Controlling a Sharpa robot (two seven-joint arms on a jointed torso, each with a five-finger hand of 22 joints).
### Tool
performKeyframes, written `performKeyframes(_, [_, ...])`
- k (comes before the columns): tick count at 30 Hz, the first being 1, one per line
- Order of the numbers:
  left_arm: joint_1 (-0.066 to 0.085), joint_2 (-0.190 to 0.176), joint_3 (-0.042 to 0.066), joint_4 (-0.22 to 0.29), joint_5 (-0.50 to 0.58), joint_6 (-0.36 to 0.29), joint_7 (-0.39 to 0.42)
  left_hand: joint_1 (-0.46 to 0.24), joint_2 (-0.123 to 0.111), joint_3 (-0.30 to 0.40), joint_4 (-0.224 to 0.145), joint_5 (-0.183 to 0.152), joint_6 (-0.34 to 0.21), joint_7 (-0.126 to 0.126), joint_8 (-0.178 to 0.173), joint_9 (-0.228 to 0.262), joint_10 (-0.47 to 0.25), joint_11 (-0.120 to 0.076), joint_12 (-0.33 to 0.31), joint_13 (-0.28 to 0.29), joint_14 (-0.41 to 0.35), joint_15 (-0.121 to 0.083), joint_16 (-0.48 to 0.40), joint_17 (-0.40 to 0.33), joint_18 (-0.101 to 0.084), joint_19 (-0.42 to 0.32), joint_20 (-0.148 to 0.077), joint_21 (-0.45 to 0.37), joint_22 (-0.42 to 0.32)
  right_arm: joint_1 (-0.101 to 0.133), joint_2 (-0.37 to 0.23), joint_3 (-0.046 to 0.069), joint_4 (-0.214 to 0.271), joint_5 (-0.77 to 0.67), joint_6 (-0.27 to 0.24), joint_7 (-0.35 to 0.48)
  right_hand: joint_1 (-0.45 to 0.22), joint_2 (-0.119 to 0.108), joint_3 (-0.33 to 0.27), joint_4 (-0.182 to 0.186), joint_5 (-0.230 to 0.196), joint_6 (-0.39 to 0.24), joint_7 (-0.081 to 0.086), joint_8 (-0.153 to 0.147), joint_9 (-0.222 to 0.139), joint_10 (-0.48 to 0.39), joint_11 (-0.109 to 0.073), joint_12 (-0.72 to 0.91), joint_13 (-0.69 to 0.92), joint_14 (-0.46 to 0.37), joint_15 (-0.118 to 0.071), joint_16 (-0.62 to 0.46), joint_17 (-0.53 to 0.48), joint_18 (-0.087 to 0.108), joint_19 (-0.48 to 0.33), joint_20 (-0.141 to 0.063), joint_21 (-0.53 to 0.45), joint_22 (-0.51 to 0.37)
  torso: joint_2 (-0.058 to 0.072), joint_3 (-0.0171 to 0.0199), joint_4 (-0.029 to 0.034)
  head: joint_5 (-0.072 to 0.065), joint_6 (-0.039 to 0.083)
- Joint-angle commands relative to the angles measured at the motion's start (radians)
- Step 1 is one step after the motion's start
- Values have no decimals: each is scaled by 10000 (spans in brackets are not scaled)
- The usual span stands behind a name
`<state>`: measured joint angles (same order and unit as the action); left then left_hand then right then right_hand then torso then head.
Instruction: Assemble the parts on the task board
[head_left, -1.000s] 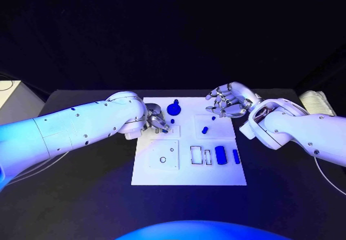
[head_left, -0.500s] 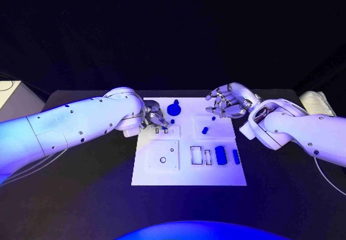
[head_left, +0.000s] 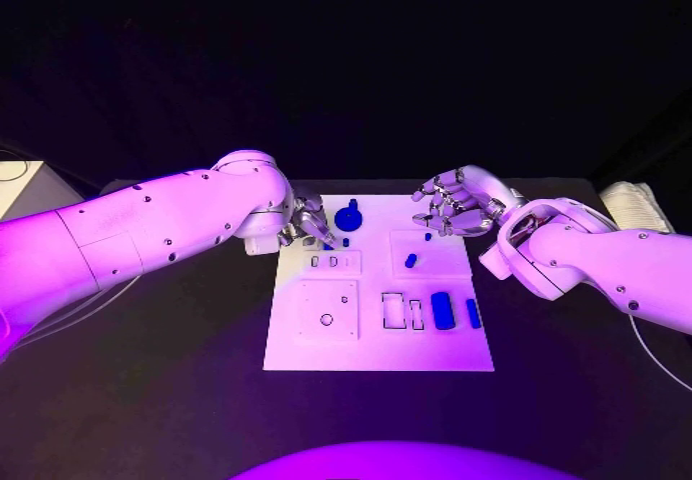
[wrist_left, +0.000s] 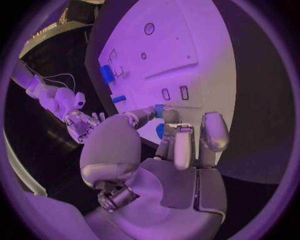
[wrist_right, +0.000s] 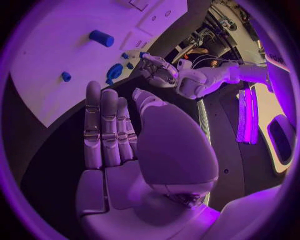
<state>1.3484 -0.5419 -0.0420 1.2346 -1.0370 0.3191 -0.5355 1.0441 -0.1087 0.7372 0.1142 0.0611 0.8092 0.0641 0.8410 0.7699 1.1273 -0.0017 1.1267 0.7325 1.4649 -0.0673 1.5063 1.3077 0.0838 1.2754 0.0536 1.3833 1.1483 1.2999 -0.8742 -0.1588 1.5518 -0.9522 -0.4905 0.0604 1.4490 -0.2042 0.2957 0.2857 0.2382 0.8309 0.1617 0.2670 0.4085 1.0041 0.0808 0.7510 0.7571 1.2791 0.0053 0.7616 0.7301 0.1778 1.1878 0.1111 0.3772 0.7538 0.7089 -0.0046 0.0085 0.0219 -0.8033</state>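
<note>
The white task board lies in the middle of the table. A blue knob stands at its far edge, with a small blue peg just in front of it. My left hand hovers at the board's far left corner beside the knob. Its thumb and one fingertip pinch another small blue piece, beside the peg. My right hand hangs over the far right corner with loosely curled fingers and nothing in it. Further blue parts: a short piece, a cylinder and a bar.
A row of small slots sits near my left hand, and a square plate with a hole lies nearer me. A white box stands off the table's left edge, and a pale object at its right edge.
My left hand has drawn back from over the row of slots toward the far edge, beside the knob and peg. The right hand has stayed in place.
</note>
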Motion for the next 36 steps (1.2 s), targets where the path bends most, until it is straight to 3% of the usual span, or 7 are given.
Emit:
performKeyframes(1, [107,238,-10,-333,189,1481,-120,563,459,555,-500,-113,-75,-3,-37,14,-84,-24,-67,-26,571,87,-52,1368,91,-62,17,-53,4,-7,15,1,-4,-91,116,19,-118,13,75,6,21,-6,70,31,-13,-61,18,31,-8,70,13,-25,9,43,59,-2,-57,-8,1,-7,-1,14,-17])
performKeyframes(6, [234,577,-49,-836,405,1838,-157,565,469,558,-493,-121,-73,0,-40,14,-53,-22,-35,32,575,88,-45,1380,84,-42,17,-41,32,-7,31,1,-7,-91,111,14,-118,13,75,6,21,-6,70,31,-13,-61,18,31,-8,70,13,-25,9,43,59,-2,-57,-8,-6,0,0,38,-19])
performKeyframes(14, [430,1075,-271,-1450,895,2249,-193,630,482,586,-538,-122,-70,-4,-46,25,17,-27,40,143,594,87,-16,1429,54,62,17,23,175,-6,58,1,-11,-91,108,3,-118,13,75,6,21,-6,70,31,-13,-61,18,31,-8,70,13,-25,9,43,59,-2,-57,-8,-12,-3,10,55,-41])
performKeyframes(23, [509,1505,-477,-2023,1150,2327,-222,663,482,591,-565,-124,-57,-3,-47,34,68,-28,90,212,626,83,28,1505,22,172,16,92,325,-6,79,1,-10,-92,100,-8,-118,13,75,6,21,-6,70,31,-13,-61,18,31,-8,70,13,-25,9,43,59,-2,-57,-8,-19,-2,14,95,-60])
performKeyframes(36, [521,1584,-657,-2119,1553,2288,-235,588,614,667,-588,-122,190,-63,-24,64,429,-83,351,580,747,38,186,1775,-41,431,-17,253,642,-6,58,0,2,-93,83,-22,-139,-1,81,7,35,-15,71,37,-18,-66,20,40,-25,76,15,-46,19,42,68,-2,-74,-25,-10,-19,21,97,-57])
